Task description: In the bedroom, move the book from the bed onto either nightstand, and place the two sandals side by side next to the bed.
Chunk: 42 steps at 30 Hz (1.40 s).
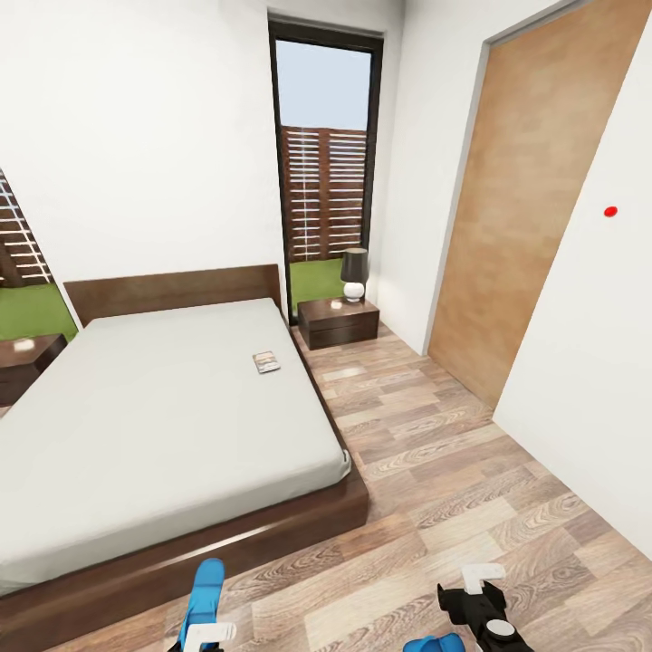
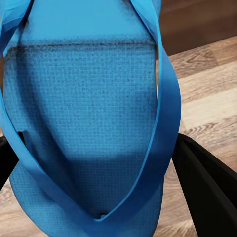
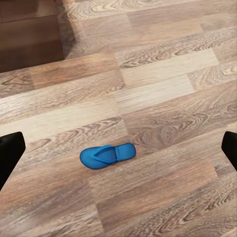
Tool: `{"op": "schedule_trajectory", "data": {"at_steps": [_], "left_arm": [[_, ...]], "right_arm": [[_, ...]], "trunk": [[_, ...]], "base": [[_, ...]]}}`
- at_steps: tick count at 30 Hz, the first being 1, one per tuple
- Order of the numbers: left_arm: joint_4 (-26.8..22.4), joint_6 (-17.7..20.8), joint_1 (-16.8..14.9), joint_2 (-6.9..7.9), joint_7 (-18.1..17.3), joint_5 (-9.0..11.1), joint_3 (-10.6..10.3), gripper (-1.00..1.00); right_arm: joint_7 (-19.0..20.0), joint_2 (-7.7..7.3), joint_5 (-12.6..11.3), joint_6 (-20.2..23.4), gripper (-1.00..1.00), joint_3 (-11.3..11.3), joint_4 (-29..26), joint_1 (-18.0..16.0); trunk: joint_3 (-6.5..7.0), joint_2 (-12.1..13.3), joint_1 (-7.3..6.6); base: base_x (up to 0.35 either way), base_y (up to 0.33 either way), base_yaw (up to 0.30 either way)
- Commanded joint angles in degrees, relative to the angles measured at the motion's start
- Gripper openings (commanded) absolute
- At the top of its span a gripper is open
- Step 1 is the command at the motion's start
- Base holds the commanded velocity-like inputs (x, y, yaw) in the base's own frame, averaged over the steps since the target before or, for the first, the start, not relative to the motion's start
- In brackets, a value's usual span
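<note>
The left gripper (image 2: 98, 163) pinches one blue sandal (image 1: 205, 593) near the bed's foot, not yet set down. The right gripper (image 3: 118, 148), fingers spread, hangs above the second sandal (image 3: 107, 155) on the floor (image 1: 453, 471). Farther off, the book (image 1: 266, 362) lies on the bed (image 1: 163, 407), and the nightstand (image 1: 339, 322) awaits it.

Bright blue sandals (image 3: 107, 155), pale grey mattress (image 1: 163, 407), dark brown bed frame (image 1: 172, 292), wood-plank floor (image 1: 453, 471)

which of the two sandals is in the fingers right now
The sandal between the left gripper's fingers, beside the bed frame. The other sandal lies flat on the wood floor, untouched, below the open right gripper.
</note>
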Motion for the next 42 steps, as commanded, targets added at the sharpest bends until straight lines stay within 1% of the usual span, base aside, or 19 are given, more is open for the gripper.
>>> {"op": "schedule_trajectory", "data": {"at_steps": [1,11,16,27,34,42], "left_arm": [[0.1,-0.2,-0.1,0.0,0.2,0.6,-0.5,-1.0],[0.0,-0.2,-0.1,0.0,0.2,0.5,-0.6,-1.0],[0.1,-0.2,-0.1,0.0,0.2,0.5,-0.6,-1.0],[0.1,-0.2,-0.1,0.0,0.2,0.5,-0.8,-1.0],[0.1,-0.2,-0.1,0.0,0.2,0.5,-0.8,-1.0],[0.1,-0.3,-0.1,0.0,0.2,0.5,-0.9,-1.0]], "right_arm": [[-0.4,-0.04,0.1,-0.1,1.0,0.4,0.0,-0.1],[-0.4,-0.06,0.1,-0.1,1.0,0.4,0.0,-0.1],[-0.4,-0.03,0.0,-0.1,1.0,0.4,0.0,-0.1],[-0.4,-0.03,0.0,-0.1,1.0,0.4,0.0,-0.1],[-0.4,0.02,0.1,-0.1,1.0,0.4,0.0,-0.1],[-0.4,-0.02,0.1,-0.1,1.0,0.4,0.1,-0.1]], "trunk": [[-0.12,-0.1,0.03],[-0.12,-0.1,0.03],[-0.12,-0.1,0.03],[-0.16,-0.1,0.03],[-0.2,-0.1,0.03],[-0.21,-0.1,0.03]], "base": [[0.0,0.0,0.0],[0.002,0.0,-0.003],[0.097,0.068,-0.125],[0.185,0.126,-0.231],[0.251,0.171,-0.055],[0.284,0.079,-0.025]]}}
